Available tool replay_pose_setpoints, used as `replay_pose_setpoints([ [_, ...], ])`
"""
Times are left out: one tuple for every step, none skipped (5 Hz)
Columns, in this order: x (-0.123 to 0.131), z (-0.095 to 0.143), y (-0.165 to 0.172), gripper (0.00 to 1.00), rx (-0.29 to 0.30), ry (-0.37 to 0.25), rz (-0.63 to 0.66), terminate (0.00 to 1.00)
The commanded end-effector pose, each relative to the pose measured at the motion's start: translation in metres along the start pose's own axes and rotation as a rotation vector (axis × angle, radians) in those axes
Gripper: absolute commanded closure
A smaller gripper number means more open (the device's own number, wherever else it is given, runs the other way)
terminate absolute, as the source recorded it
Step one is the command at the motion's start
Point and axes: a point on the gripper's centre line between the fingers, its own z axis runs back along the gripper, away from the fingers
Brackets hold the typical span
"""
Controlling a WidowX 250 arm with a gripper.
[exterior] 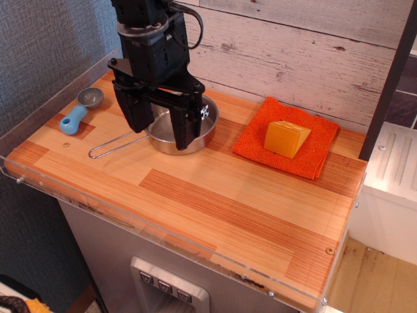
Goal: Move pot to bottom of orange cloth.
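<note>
The steel pot (184,134) sits on the wooden counter (215,202) left of the orange cloth (288,138), which carries a yellow wedge block (287,137), while the black gripper (158,122) hovers above the pot with fingers spread, gripping nothing.

I'm working at what reads as a mock kitchen set up for robot trials rather than a real home: a striped wooden tabletop (215,195) edged with a clear acrylic rim (156,231), backed by a whitewashed plank wall (293,59) and a grey textured panel (45,45) on the left. The kitchen cues are a steel pot (166,134) with a wire handle, a grey scoop with a blue handle (81,111), and an orange cloth (290,140). Below the front edge I see a grey cabinet face with a row of buttons (163,287), like a toy appliance.
</note>
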Motion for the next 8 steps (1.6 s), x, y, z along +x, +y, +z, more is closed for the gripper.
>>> replay_pose_setpoints([
  [0.000,0.000,0.000,0.00,0.000,0.000,0.000,0.00],
  [0.026,0.001,0.005,0.00,0.072,-0.044,-0.039,0.00],
  [0.050,-0.009,0.013,0.00,0.087,-0.078,-0.011,0.00],
  [0.067,-0.027,0.014,0.00,0.085,-0.053,-0.023,0.00],
  [0.074,-0.051,0.020,0.00,0.080,-0.002,0.008,0.00],
  [0.074,-0.065,0.021,0.00,0.079,0.026,0.021,0.00],
  [0.076,-0.074,0.023,0.00,0.079,0.035,0.002,0.00],
  [0.076,-0.078,0.025,1.00,0.082,0.032,-0.016,0.00],
])
